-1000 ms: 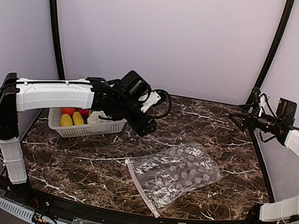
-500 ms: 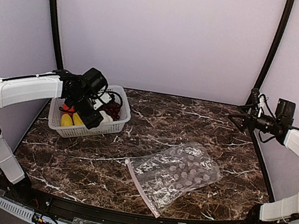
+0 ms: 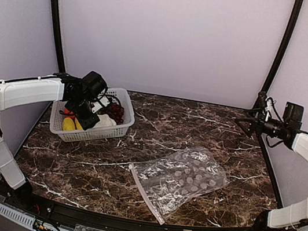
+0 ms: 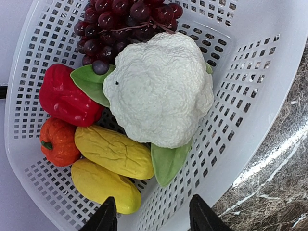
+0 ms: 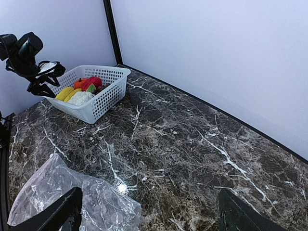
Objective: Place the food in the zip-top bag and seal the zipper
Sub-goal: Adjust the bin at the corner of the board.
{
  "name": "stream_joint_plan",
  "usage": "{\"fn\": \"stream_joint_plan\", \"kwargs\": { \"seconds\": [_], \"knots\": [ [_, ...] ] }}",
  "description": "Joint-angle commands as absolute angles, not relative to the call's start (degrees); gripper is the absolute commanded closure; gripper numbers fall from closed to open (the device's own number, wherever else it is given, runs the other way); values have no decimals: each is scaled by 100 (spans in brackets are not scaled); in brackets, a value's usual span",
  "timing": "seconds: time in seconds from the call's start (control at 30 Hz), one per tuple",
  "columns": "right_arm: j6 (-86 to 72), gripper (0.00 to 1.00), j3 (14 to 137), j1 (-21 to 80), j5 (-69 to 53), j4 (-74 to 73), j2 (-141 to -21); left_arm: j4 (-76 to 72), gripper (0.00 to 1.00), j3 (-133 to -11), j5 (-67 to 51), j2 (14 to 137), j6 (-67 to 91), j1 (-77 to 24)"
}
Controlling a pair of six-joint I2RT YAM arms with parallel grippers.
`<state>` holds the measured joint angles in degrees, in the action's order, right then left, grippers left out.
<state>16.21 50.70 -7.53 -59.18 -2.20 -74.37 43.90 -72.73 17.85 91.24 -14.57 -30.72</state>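
The left gripper (image 4: 154,219) has swung back from mid-table to the white basket (image 4: 250,96), its empty jaws apart but narrowing beside the yellow pieces (image 4: 113,151). No food (image 4: 159,91) is bagged yet. The zip-top bag (image 3: 182,178) lies flat mid-table, and the right gripper (image 5: 151,211) waits wide open.

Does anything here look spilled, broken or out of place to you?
Nothing stands out. All the toy food, from the white cauliflower to the dark purple grapes, sits inside the white perforated plastic basket, none spilled. The clear crinkly plastic bag lies flat, merely diagonal, on the dark marble table.
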Motion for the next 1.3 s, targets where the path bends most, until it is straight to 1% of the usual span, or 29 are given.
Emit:
{"fn": "stream_joint_plan", "kwargs": {
  "seconds": [0.0,0.1,0.17,0.23,0.27,0.3,0.33,0.4,0.47,0.57,0.7,0.93,1.03,1.13,1.17,1.27],
  "knots": [
    [1628,6,5133,-773,-6016,-193,-7463,4699,50,-7259,1503,9245,-1551,-3050],
    [1633,6,5140,-773,-6023,-202,-7478,4801,51,-7361,1577,9200,-1483,-3049],
    [1635,6,5142,-773,-6024,-219,-7464,4991,49,-7521,1531,9070,-1403,-3051],
    [1636,6,5142,-773,-6027,-218,-7464,5058,44,-7532,1449,8843,-1405,-3054],
    [1644,6,5146,-773,-6026,-221,-7459,5034,38,-7497,1472,8719,-1445,-3055],
    [1647,6,5148,-773,-6027,-220,-7460,4923,34,-7372,1616,8657,-1458,-3053],
    [1656,6,5150,-773,-6034,-228,-7457,4852,26,-7285,1696,8547,-1458,-3050],
    [1668,7,5155,-773,-6036,-238,-7436,4689,21,-7007,1767,8461,-1487,-3050],
    [1662,7,5148,-773,-6052,-237,-7405,4627,22,-6857,1781,8484,-1458,-3045],
    [1656,6,5142,-773,-6055,-237,-7387,4568,28,-6852,1792,8666,-1421,-3034],
    [1662,6,5142,-773,-6046,-244,-7391,4525,41,-6855,1637,9004,-1424,-3024],
    [1695,6,5133,-773,-6011,-257,-7360,4611,58,-6984,1578,9380,-1294,-3023],
    [1695,6,5133,-773,-6020,-257,-7403,4718,67,-7057,1616,9516,-1201,-3023],
    [1698,6,5133,-773,-6029,-256,-7432,4907,74,-7202,1582,9604,-993,-3023],
    [1701,6,5133,-773,-6022,-255,-7442,4963,78,-7244,1542,9619,-932,-3028],
    [1698,6,5134,-773,-6020,-260,-7467,5153,84,-7436,1346,9625,-530,-3062]
  ]
}}
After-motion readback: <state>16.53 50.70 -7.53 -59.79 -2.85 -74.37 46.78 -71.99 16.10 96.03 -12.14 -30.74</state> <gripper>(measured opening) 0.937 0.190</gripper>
